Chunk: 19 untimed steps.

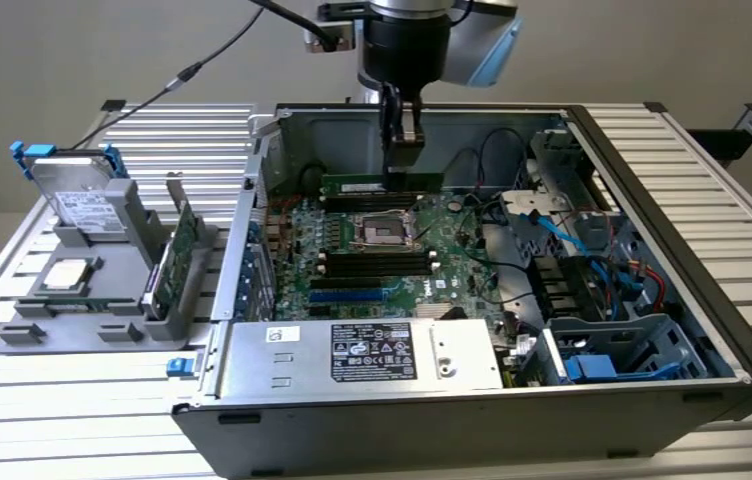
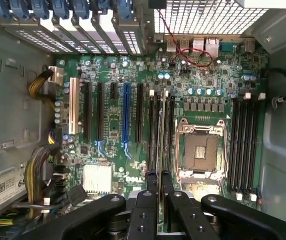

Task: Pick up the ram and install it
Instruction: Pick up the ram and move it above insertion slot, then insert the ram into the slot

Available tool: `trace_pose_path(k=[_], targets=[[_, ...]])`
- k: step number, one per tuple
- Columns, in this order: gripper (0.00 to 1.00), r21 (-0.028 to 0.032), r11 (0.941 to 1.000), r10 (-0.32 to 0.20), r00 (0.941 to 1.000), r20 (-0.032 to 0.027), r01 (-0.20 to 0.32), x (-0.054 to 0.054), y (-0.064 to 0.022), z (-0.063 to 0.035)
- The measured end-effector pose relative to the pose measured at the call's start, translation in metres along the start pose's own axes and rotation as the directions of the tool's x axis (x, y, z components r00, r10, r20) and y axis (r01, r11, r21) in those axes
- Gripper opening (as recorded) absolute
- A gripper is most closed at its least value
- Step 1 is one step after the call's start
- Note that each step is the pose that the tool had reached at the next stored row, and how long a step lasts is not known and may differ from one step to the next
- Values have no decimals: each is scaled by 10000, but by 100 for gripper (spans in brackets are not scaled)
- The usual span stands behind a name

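Note:
My gripper (image 1: 406, 158) hangs from above into the open computer case (image 1: 643, 180) and is shut on the ram (image 1: 379, 184), a long thin green stick held level by its top edge. The stick sits low over the motherboard (image 1: 349, 270), on the far side of the CPU socket (image 1: 384, 232). In the wrist view the ram (image 2: 162, 130) appears edge-on as a thin pale strip between the black fingers (image 2: 151, 180), running along the black memory slots (image 2: 154, 125) beside the CPU socket (image 2: 201, 150). I cannot tell whether it touches a slot.
A grey holder (image 1: 83, 300) at the exterior view's left carries a silver hard drive (image 1: 76, 195), a green expansion card (image 1: 179, 255) and a CPU chip (image 1: 67, 272). Inside the case are the power supply (image 1: 363, 350), a drive cage (image 1: 610, 345) and loose cables (image 1: 550, 215).

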State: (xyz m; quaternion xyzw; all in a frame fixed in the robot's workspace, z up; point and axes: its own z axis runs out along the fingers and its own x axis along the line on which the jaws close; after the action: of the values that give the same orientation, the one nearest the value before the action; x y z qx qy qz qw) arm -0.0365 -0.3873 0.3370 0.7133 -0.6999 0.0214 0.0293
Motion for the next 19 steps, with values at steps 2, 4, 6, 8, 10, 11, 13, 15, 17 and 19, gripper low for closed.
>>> trace_pose_path(k=[2,4,6,8,10,11,13,15,17,19], targets=[[13,12,10000,76,10000,1,-76,-6,0,25],[13,14,9999,108,9999,-46,-108,-10,0,36],[13,13,9999,107,9999,-49,-107,-10,0,37],[13,13,9999,108,9999,-48,-108,-10,0,37],[13,13,9999,108,9999,-48,-108,-10,0,37],[13,13,9999,108,9999,-48,-108,-10,0,37],[13,13,9999,108,9999,-48,-108,-10,0,37],[13,13,9999,108,9999,-48,-108,-10,0,37],[13,19,9999,109,9999,-48,-108,-10,-1,38],[13,20,9999,108,9999,-48,-108,-10,-1,37]])
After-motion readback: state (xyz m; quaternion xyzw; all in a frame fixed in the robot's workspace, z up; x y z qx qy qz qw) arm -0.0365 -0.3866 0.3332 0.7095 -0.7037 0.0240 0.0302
